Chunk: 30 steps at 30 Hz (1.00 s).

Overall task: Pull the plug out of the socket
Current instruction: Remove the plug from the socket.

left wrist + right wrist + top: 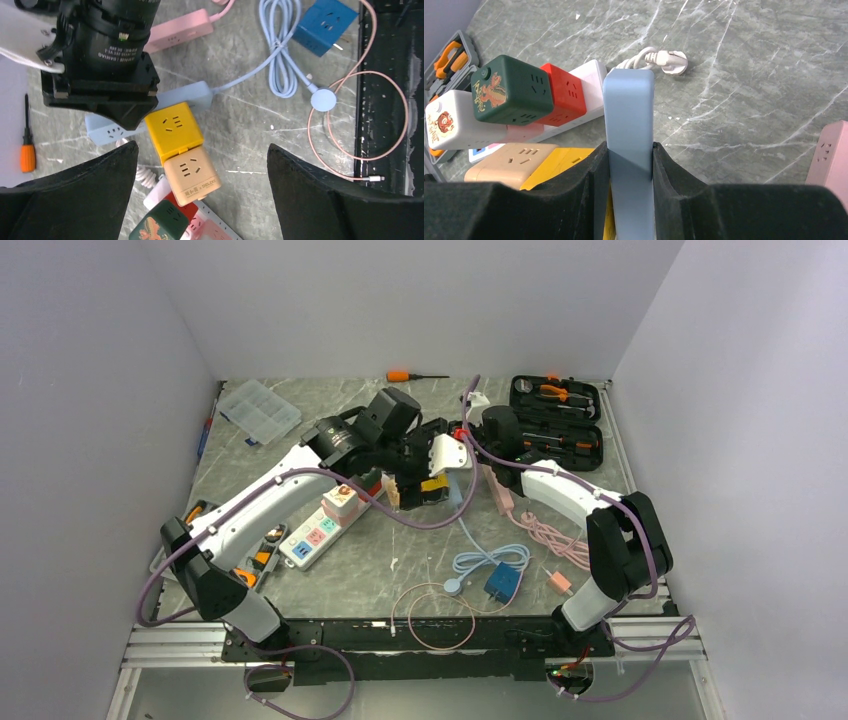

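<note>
A light blue power strip (pixel 629 115) is held on edge between the fingers of my right gripper (pixel 630 150), which is shut on it. A yellow cube plug (pixel 174 129) sits in the strip (pixel 192 95), and a tan cube plug (pixel 192 174) is joined to the yellow one's end. My left gripper (pixel 202 150) is open just above these cubes, with the jaws wide on either side of the tan cube and touching nothing. In the top view both grippers meet at the table's middle, the left (pixel 415 485) and the right (pixel 450 445).
A white power strip (pixel 591 75) with green (pixel 506 90), red (pixel 564 92) and white (pixel 449 125) cubes lies beside them. A blue cube adapter (pixel 503 582), pink strip with cord (pixel 545 535), pink cable loop (pixel 435 610), tool case (pixel 556 415), screwdriver (pixel 408 375) and clear box (pixel 259 410) surround them.
</note>
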{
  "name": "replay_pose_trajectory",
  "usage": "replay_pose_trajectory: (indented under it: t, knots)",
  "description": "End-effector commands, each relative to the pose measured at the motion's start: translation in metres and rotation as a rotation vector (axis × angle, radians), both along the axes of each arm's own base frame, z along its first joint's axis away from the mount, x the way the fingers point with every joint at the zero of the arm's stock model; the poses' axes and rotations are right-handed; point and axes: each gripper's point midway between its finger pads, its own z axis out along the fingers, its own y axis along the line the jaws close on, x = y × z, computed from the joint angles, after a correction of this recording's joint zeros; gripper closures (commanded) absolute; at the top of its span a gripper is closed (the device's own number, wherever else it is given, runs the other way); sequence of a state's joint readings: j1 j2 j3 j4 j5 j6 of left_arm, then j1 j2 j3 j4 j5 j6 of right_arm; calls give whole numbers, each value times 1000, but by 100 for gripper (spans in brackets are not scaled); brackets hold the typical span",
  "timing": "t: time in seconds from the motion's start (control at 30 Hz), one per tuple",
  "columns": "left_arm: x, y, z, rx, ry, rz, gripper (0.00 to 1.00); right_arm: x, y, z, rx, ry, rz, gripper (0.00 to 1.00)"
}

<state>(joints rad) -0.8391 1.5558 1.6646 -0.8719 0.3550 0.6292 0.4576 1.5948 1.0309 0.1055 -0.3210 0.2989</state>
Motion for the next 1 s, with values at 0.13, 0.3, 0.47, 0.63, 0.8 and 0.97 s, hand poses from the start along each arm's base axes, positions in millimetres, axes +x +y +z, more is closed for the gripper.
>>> replay_pose_trajectory:
  t: [0.13,0.3,0.47,0.63,0.8,0.97]
  knots:
    - [27,-3,-8,-26,-179,81,0,10,6,71,111,-141,-11,100]
    - [45,-3,-35,24,-237,220,1,9,2,83,115,-162,-30,100]
    - [52,-5,-49,20,-302,307,1,4,3,94,124,-181,-11,100]
    - [58,-7,-55,21,-349,341,1,-1,3,97,134,-188,-1,100]
    - [59,-11,-70,52,-338,339,1,-5,3,104,150,-196,10,100]
    - [63,-8,-88,109,-343,348,1,-9,3,107,158,-196,15,100]
